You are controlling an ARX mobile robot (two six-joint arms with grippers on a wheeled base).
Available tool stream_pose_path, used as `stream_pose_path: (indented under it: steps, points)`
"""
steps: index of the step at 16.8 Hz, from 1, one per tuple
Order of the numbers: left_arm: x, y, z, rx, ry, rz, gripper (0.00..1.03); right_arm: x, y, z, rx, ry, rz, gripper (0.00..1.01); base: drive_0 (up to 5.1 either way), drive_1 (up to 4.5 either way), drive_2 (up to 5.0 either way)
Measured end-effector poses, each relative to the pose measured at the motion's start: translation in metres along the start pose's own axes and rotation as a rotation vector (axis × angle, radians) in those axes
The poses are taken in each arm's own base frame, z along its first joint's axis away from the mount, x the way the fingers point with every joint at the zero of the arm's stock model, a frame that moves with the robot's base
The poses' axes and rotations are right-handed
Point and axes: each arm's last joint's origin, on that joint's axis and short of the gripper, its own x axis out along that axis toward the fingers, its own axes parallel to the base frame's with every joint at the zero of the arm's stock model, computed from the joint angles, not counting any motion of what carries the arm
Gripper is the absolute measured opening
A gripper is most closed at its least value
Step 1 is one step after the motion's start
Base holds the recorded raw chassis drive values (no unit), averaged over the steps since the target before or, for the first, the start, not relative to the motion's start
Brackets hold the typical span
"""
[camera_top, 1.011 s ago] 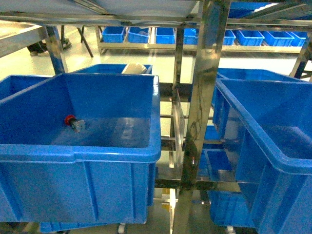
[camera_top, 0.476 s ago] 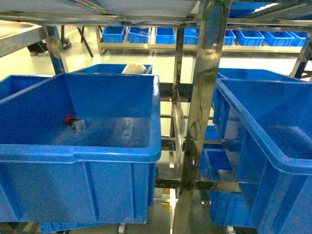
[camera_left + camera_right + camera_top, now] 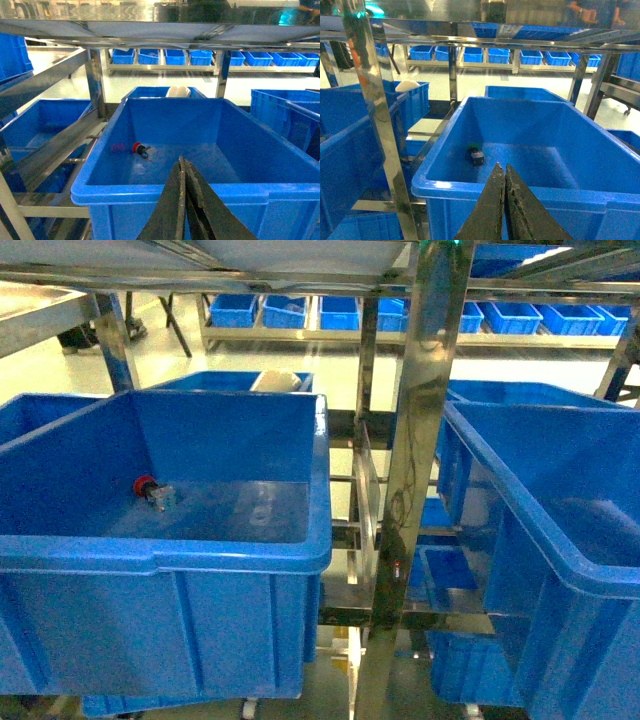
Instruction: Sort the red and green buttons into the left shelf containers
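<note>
Our left gripper (image 3: 184, 167) is closed and empty; the red button (image 3: 140, 149) lies on its side ahead and left of it, inside the blue bin (image 3: 150, 192)

A steel rack upright (image 3: 415, 440) is standing in the foreground, with small blue bins (image 3: 340, 312) lining a distant shelf.

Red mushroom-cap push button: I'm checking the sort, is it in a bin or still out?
In. The red mushroom-cap push button lies tipped on the floor of a large glossy blue plastic bin.
</note>
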Motion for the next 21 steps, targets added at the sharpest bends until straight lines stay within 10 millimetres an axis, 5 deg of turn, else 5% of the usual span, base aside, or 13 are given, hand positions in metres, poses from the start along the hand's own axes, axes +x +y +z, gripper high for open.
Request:
stream_pose_path:
  steps: [11,15,18,19,21]
  points:
    - [-0.014,0.000,-0.004,0.005,0.019,0.000,0.05,-0.013,0.000,-0.003,0.000,0.008,-0.003,0.02,0.0,0.00,0.0]
    - [-0.014,0.000,-0.004,0.005,0.015,-0.001,0.53,-0.013,0.000,-0.003,0.000,0.008,-0.003,0.43,0.0,0.00,0.0]
    - [-0.014,0.000,-0.004,0.005,0.014,0.000,0.96,-0.013,0.000,-0.003,0.000,0.008,-0.003,0.87,0.0,0.00,0.0]
    - [-0.014,0.000,-0.004,0.006,0.014,0.000,0.98,-0.013,0.000,-0.003,0.000,0.008,-0.003,1.00,0.0,0.00,0.0]
    - [-0.014,0.000,-0.004,0.006,0.014,0.000,0.98,-0.013,0.000,-0.003,0.000,0.008,-0.003,0.98,0.0,0.00,0.0]
